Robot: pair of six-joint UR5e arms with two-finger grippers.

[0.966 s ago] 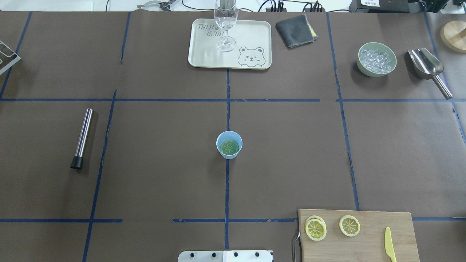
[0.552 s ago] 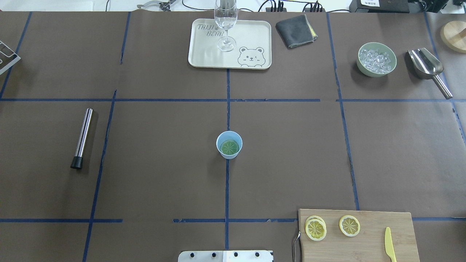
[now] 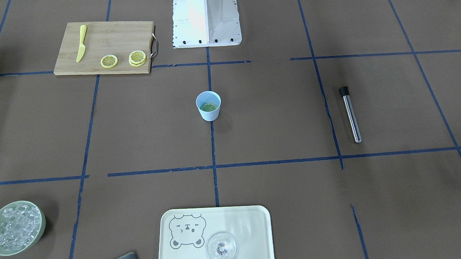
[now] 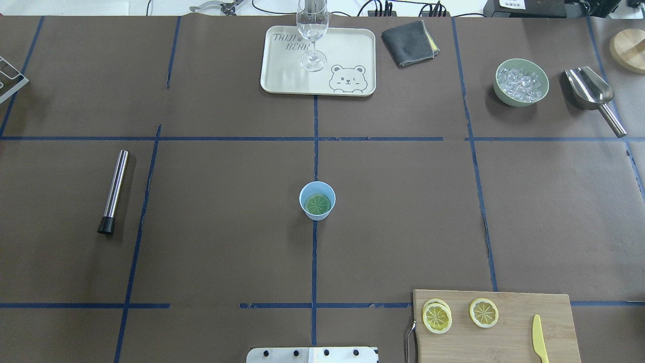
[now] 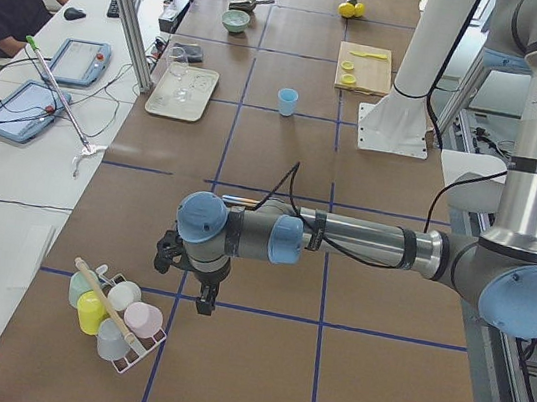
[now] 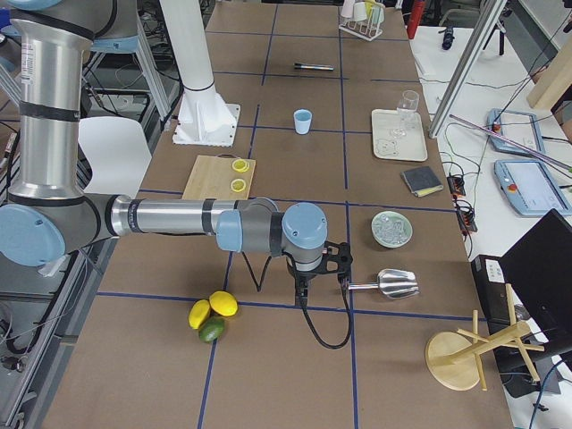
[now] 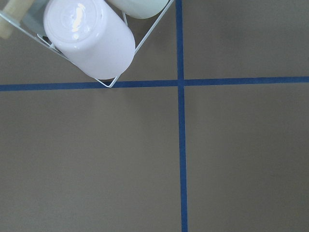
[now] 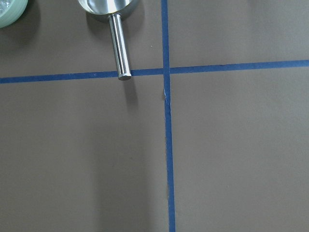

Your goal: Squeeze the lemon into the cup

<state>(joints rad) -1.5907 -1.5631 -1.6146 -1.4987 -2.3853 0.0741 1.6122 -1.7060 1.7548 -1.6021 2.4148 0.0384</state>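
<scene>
1. The left arm [image 5: 343, 241] hangs well above the worktop [image 4: 227, 242] beside upturned tumblers [image 5: 142, 318]. The left jaws are open.
2. A steel rod [image 4: 115, 186] lies at 9 o'clock from the cup [image 4: 317, 215], well apart.
3. The cup stands upright mid-worktop, and the lemon [image 4: 317, 203] slice lies flat in its bottom, looking greenish.
4. At the cup's 12 o'clock, a tray [image 4: 287, 75] carries a stemmed glass [image 4: 313, 27].
5. At 5 o'clock, a cutting board [image 4: 504, 338] holds spare slices [image 4: 437, 317] and a yellow knife [image 4: 538, 345].
6. At 2 o'clock sits a bowl [image 4: 519, 102] of ice, with a scoop [image 4: 588, 88] just beside it.
7. The right arm [image 6: 170, 217] hangs near the scoop. The right jaws are open.
</scene>
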